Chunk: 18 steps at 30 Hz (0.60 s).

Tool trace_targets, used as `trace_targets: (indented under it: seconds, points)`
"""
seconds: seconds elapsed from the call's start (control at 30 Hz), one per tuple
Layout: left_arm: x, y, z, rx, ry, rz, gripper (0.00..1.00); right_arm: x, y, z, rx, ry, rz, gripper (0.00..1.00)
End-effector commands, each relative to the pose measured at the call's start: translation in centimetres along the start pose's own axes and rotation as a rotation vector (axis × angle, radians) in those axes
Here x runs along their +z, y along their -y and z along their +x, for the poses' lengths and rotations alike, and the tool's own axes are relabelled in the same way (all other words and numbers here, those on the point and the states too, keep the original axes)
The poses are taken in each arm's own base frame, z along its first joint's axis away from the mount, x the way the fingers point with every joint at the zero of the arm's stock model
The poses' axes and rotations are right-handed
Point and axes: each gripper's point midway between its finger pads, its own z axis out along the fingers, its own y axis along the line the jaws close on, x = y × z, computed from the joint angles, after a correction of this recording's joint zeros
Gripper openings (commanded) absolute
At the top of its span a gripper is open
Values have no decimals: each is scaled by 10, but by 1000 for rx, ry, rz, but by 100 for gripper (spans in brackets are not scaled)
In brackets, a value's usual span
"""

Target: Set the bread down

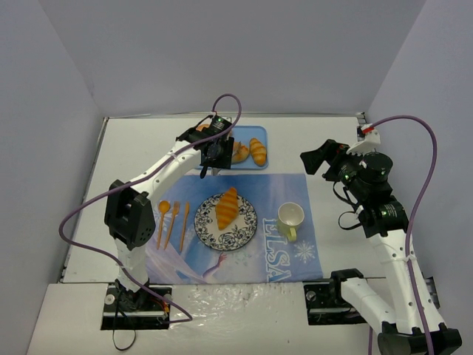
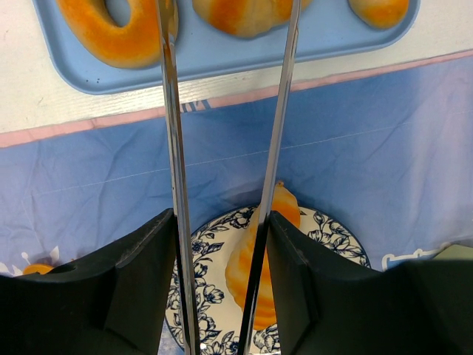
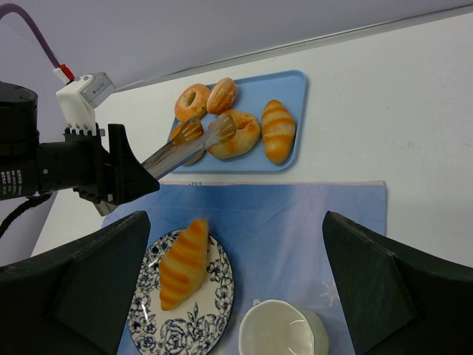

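Note:
A striped long bread point(image 1: 227, 208) lies on the blue floral plate point(image 1: 247, 225) on the blue placemat. Several more breads point(image 1: 257, 151) lie in the blue tray point(image 1: 250, 132) behind it. My left gripper point(image 1: 211, 151) is shut on metal tongs point(image 2: 171, 148). The tong arms stand apart and hold nothing. Their tips point(image 3: 199, 137) hover over the breads at the tray's left side. In the left wrist view the plated bread point(image 2: 238, 270) shows below the tongs. My right gripper point(image 1: 314, 159) is open and empty, raised right of the tray.
A pale yellow cup point(image 1: 290, 217) stands on the placemat right of the plate. An orange spoon, fork and knife point(image 1: 171, 222) lie left of the plate. White walls close in the table on three sides.

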Motion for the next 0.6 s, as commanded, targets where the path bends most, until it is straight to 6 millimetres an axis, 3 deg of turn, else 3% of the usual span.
trace_targets:
  seconds: [0.0,0.27,0.57]
  points:
    - [-21,-3,-26,-32,103,5,45,-3,-21,-33,-36,100,-63,100]
    - [-2,4,-17,-24,58,29,45,-4,-21,-32,-36,100,-63,100]
    - [-3,8,-16,-23,48,49,44,-3,-19,-30,-35,99,-57,100]
